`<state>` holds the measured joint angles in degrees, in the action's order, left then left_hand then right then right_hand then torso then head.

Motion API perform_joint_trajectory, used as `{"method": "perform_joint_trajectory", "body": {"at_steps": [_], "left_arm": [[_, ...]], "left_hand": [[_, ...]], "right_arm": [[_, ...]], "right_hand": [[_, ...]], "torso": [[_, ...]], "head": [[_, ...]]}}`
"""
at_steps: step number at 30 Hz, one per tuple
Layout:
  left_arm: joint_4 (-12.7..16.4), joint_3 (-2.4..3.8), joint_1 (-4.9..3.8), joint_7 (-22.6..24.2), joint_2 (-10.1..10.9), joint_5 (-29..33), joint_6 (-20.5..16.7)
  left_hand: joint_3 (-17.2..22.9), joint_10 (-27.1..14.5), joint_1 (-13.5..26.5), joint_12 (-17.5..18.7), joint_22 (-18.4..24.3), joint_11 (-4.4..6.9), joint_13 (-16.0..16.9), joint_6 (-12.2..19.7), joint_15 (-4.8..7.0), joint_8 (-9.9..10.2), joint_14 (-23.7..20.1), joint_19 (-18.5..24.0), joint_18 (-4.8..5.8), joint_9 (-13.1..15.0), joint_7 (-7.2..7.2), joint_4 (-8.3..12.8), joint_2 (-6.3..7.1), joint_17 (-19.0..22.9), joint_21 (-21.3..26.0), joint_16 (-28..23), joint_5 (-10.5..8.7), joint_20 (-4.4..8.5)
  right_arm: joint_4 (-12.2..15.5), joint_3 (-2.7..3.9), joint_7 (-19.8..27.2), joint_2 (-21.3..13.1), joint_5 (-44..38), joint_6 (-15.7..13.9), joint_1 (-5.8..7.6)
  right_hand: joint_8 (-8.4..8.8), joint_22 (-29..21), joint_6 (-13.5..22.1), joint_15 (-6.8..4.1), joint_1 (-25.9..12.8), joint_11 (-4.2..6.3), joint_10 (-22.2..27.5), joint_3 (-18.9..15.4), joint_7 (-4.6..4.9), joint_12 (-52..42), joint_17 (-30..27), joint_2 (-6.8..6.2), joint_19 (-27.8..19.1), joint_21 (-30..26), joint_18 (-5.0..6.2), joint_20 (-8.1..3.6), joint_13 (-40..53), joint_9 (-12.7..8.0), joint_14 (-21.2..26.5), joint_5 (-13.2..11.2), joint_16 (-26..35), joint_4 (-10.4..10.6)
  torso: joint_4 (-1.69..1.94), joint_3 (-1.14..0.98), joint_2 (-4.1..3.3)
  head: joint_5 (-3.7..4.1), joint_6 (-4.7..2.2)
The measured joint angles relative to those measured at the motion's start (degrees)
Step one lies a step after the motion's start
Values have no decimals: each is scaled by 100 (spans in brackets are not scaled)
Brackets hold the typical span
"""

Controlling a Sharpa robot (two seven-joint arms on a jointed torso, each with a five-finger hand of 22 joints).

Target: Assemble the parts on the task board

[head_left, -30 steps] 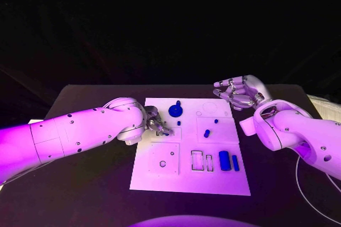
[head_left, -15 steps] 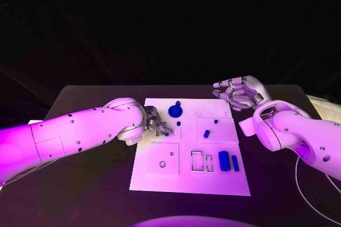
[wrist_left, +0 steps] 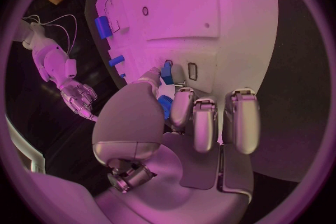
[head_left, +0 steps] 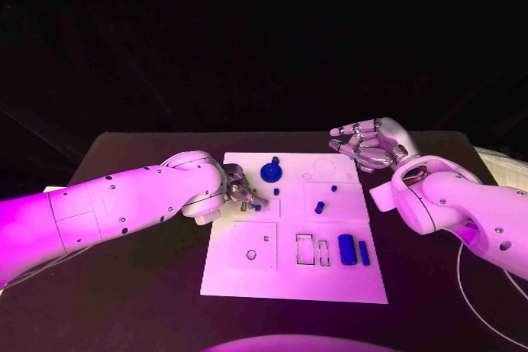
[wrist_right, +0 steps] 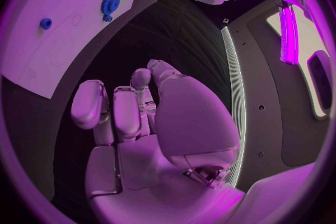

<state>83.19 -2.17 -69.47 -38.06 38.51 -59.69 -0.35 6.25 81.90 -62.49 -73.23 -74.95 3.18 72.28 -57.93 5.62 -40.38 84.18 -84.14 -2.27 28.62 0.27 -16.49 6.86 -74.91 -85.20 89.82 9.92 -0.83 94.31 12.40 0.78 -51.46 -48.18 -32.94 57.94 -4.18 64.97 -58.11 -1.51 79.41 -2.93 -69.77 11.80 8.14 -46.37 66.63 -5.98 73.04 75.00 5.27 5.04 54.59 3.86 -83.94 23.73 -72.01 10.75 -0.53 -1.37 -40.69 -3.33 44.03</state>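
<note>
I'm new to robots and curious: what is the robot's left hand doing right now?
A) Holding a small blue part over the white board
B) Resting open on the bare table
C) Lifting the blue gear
A: the left hand pinches a small blue part at its fingertips, just above the task board.

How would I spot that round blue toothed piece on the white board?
Start at the white task board mid-table and go to its far edge. The blue gear lies there, left of centre. It is the only round, toothed part; the other blue parts are small pegs or bars.
</note>
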Motion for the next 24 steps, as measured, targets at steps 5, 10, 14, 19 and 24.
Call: {"method": "perform_joint_trajectory", "body": {"at_steps": [5,10,14,19,24], "left_arm": [[-37,3,-6,3,-15,9,-2],[-51,4,-8,5,-19,13,-7],[-51,4,-9,5,-20,38,-10],[-15,12,-17,13,-19,93,-14],[7,14,-22,26,-12,151,-16]], "left_hand": [[0,0,0,0,0,0,-7,0,0,0,0,0,0,1,0,0,0,0,0,0,0,0],[-17,0,-24,0,0,0,-7,0,0,-1,0,0,0,-9,0,-17,-114,0,0,0,16,0],[120,0,-276,0,1,0,-30,17,21,-1,-21,12,0,-37,7,98,-366,1,8,0,29,12],[590,-33,-734,59,1,32,-67,140,21,16,-21,21,0,-70,11,344,-516,1,32,0,62,21],[986,-86,-1062,138,1,3,-120,211,21,49,-21,-1,0,-118,67,238,-443,1,54,0,81,42]], "right_arm": [[-5,-2,0,8,0,1,-1],[-9,-4,0,12,0,1,-3],[-12,-5,0,15,0,2,-5],[-17,-6,0,17,0,2,-7],[-25,-8,-1,21,0,3,-14]], "right_hand": [[0,0,0,0,0,0,0,0,0,0,0,0,0,0,0,0,0,0,0,0,0,0],[0,0,0,0,0,0,0,0,0,0,0,0,0,0,0,0,0,0,0,0,0,0],[0,0,0,0,0,0,0,0,0,0,0,0,0,0,1,0,0,0,0,0,0,0],[0,1,0,0,0,0,-1,0,0,0,0,0,0,0,0,0,0,0,0,0,0,0],[0,1,0,0,0,-1,-1,0,0,0,0,0,0,0,0,0,0,0,0,0,0,0]], "torso": [[-1,-1,0],[1,-2,0],[2,-1,1],[2,0,3],[2,1,6]], "head": [[3,4],[4,15],[4,17],[-1,21],[-3,23]]}}
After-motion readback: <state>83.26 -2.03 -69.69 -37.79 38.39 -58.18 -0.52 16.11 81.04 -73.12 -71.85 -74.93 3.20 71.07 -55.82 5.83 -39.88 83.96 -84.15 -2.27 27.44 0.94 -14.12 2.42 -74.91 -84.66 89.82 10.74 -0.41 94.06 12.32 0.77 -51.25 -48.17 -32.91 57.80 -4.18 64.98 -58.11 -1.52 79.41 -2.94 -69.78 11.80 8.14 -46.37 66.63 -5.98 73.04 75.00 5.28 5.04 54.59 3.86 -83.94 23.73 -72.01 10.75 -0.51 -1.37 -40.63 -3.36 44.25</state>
